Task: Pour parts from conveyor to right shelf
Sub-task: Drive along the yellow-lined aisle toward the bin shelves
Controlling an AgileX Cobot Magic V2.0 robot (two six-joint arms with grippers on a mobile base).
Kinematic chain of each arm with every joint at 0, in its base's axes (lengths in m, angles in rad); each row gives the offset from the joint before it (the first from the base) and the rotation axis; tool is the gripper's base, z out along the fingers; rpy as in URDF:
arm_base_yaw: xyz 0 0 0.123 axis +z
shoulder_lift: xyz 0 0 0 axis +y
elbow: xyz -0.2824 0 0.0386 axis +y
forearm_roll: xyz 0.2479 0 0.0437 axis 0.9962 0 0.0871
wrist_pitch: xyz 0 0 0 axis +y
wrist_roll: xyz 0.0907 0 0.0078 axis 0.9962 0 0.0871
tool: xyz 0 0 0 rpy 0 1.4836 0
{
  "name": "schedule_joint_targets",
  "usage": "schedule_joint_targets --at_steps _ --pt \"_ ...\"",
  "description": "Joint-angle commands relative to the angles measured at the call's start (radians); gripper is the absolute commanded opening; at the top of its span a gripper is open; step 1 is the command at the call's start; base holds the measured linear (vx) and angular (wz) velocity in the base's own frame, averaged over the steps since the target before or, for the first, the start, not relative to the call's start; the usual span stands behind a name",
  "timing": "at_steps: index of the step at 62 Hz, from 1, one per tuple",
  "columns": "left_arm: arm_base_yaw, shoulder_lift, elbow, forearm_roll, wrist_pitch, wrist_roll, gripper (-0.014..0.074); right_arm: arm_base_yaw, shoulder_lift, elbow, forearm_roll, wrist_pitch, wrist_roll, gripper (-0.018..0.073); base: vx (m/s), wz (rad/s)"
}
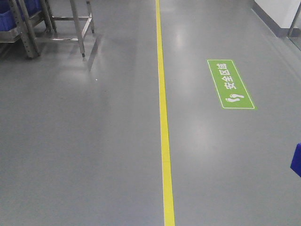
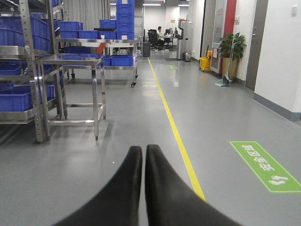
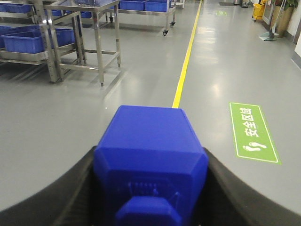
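Right hand [image 3: 150, 157] grips blue block [image 3: 149, 136], long axis forward, nub [image 3: 148, 212] rearward; left hand [image 2: 143, 149] clenched.

Bright overhead lighting; soft glare patches on floor [image 1: 94, 141].

Blue part [image 3: 148, 136] in tool [image 3: 150, 157] (seemingly snug)

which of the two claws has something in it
The right claw: it is clamped on the blue block. The left claw is shut with nothing in it.
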Motion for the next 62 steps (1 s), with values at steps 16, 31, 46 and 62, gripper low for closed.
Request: schedule_joint_targets --at_steps 16,31,46,62 --pt "-0.001 -0.013 0.031 -0.006 -0.076 -0.009 -0.0006 0.000 0.012 -0.025 0.004 -0.077 -0.006 -0.0005 0.69 -0.09" --pt "-0.001 -0.013 0.031 -0.006 -0.076 -0.009 -0.0006 0.000 0.012 -0.025 0.004 -0.077 -0.006 -0.0005 0.76 -0.08" --pt "-0.001 -0.013 0.031 -0.006 -0.076 -0.009 -0.0006 0.000 0.012 -0.025 0.004 -0.077 -0.006 -0.0005 0.81 -0.04" --pt "-0.001 -0.013 0.031 -0.006 -0.076 -0.009 -0.0006 0.000 0.012 -0.025 0.004 -0.077 -0.006 -0.0005 0.86 -0.01"
